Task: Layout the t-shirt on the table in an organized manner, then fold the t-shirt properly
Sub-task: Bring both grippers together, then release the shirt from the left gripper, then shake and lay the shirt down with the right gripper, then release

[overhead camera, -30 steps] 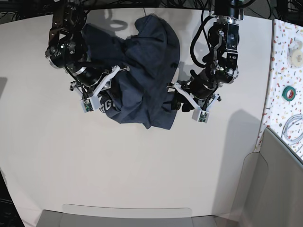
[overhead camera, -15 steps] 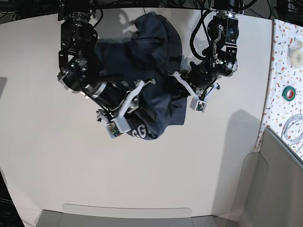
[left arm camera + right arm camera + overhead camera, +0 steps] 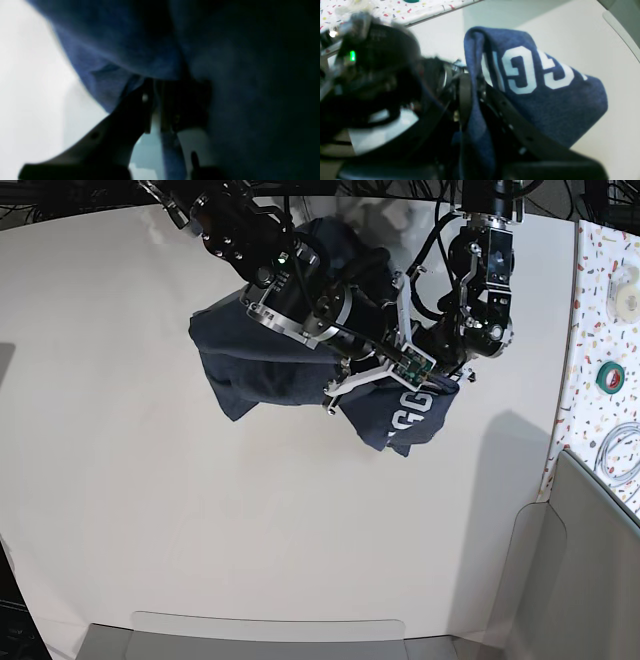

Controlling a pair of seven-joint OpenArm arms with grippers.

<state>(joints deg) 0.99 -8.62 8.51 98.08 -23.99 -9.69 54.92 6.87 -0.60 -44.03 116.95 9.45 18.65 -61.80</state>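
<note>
**Base view: both arms meet over the bunched shirt**

Base view shows the dark navy-blue heathered cloth t-shirt (image 3: 260,365) crumpled toward the far side of the smooth matte white table (image 3: 150,510), partly lifted, white block lettering (image 3: 415,402) facing up. The right gripper (image 3: 470,100) has its jaws clamped on a fold of the shirt. The left gripper (image 3: 156,107) pinches a strip of blue cloth between nearly closed jaws, seen dimly.
</note>
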